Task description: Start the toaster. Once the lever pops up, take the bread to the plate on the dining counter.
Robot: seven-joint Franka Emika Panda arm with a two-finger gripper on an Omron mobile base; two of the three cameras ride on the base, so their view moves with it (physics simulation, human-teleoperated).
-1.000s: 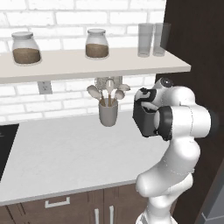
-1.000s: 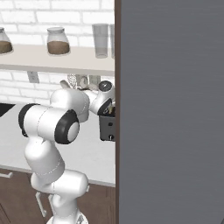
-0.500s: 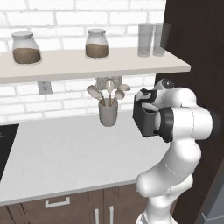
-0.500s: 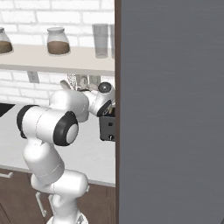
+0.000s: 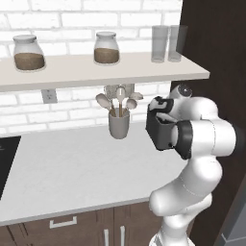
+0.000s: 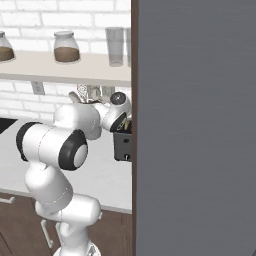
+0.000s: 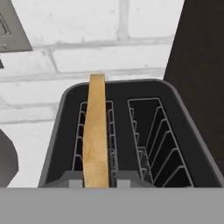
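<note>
I have the arm folded tight at the elbow, forearm level, with the wrist turned in over the toaster (image 5: 161,132), which stands on the white wall counter (image 5: 72,173) hard against the dark tall cabinet (image 5: 216,62). In the right base view the toaster (image 6: 122,145) sits just past the wrist, at the edge of the grey panel (image 6: 195,125).

In the hand view I look straight down into the toaster (image 7: 127,131). The bread (image 7: 96,135) stands upright in the left slot, its top edge above the slot rim; the right slot holds nothing. The gripper (image 7: 96,181) sits at the near end of that slice, fingers drawn in narrow on either side of it, not gripping the bread.

A grey utensil cup (image 5: 119,125) with wooden spoons stands left of the toaster, apart from it. Jars and glasses sit on the shelf (image 5: 96,69) above.
</note>
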